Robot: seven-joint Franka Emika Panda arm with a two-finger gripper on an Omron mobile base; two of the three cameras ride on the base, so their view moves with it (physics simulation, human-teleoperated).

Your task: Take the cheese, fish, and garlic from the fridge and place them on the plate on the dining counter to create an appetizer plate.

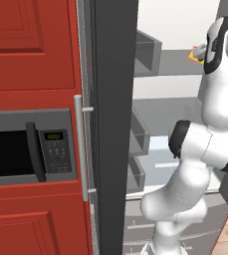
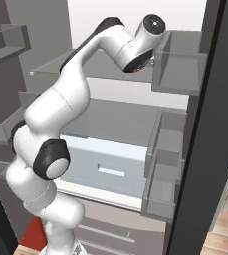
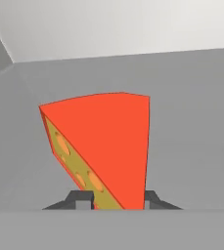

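Claw [image 3: 114, 197]: closed on the narrow end of the cheese [image 3: 101, 146], one dark fingertip [image 3: 81, 197] on each side of the wedge, seen in the hand view.
Grip reason: pinching across the thin part likely gives the pads flat faces to press on.
Cheese location: inside the fridge [image 1: 113, 124], at upper-shelf height; a small orange corner of it shows by the wrist in the left base view [image 1: 194, 55]. Whether it rests on the shelf [image 3: 191, 122] or is lifted clear, I cannot tell.
Arm: stretched up and forward into the open compartment, wrist bent toward the back wall.
Surroundings: grey door bins [image 2: 177, 67] stand just beside the hand, so pulling out calls for a straight path.
Task progress: first item in hand, judged early; carrying to the plate is not yet done.
Beyond: microwave [image 1: 28, 147] in red cabinets [image 1: 31, 45] beside the fridge.
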